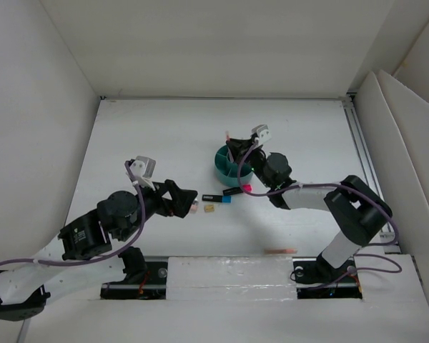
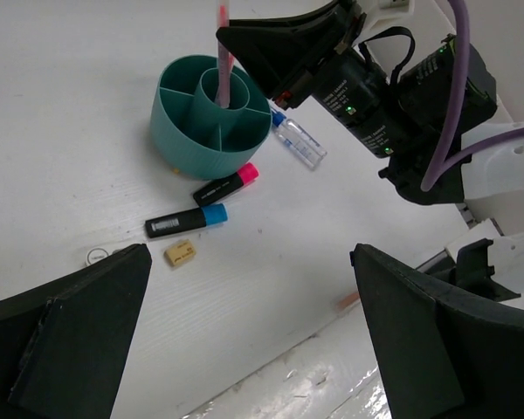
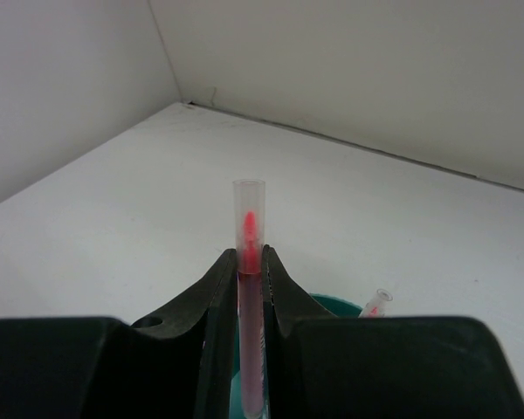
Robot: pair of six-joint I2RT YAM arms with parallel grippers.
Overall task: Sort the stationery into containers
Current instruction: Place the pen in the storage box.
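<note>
At the near left of the table (image 1: 164, 128), my left tool (image 2: 251, 257) hangs wide open and empty near the tan block (image 2: 180, 252). Farther off, at the teal organizer (image 2: 188, 144), I judge the job is to keep the pink pen (image 3: 248, 218) vertical and lower it until it bottoms before letting go. My right tool (image 3: 249, 262) is clamped on its barrel, lower end inside the central cup.

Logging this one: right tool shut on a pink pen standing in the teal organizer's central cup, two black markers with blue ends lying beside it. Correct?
Wrong on the ends: the left wrist view shows one blue-ended marker and one pink-ended marker. The right tool, pink pen and teal organizer are as stated.
</note>
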